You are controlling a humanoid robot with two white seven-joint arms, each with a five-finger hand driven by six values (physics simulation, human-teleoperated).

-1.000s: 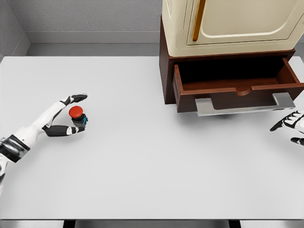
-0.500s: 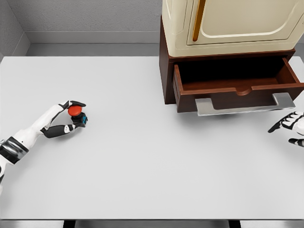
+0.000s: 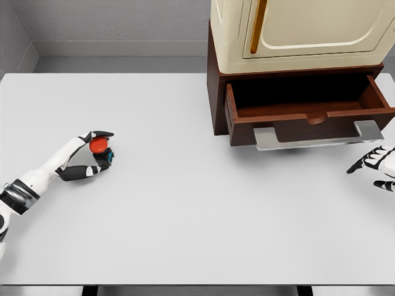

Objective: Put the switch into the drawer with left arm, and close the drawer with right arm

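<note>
Two hands in view. Left hand [image 3: 83, 154] at the table's [image 3: 185, 216] left side, fingers closed around one red-capped switch [image 3: 99, 148] at the tabletop. Right hand [image 3: 378, 163] at the right edge, fingers spread, holding nothing, just below the drawer's handle [image 3: 318, 137]. Farther back, one drawer [image 3: 308, 111] stands pulled open beneath one cream cabinet [image 3: 302, 31].

The switch [image 3: 100, 150] has a red button on a black base with a blue edge, the left hand [image 3: 86, 155] is white with black fingertips, the table [image 3: 185, 203] is plain pale grey, and the drawer [image 3: 308, 111] is dark reddish-brown with a silver handle [image 3: 318, 137] beneath a cream cabinet [image 3: 302, 31].
</note>
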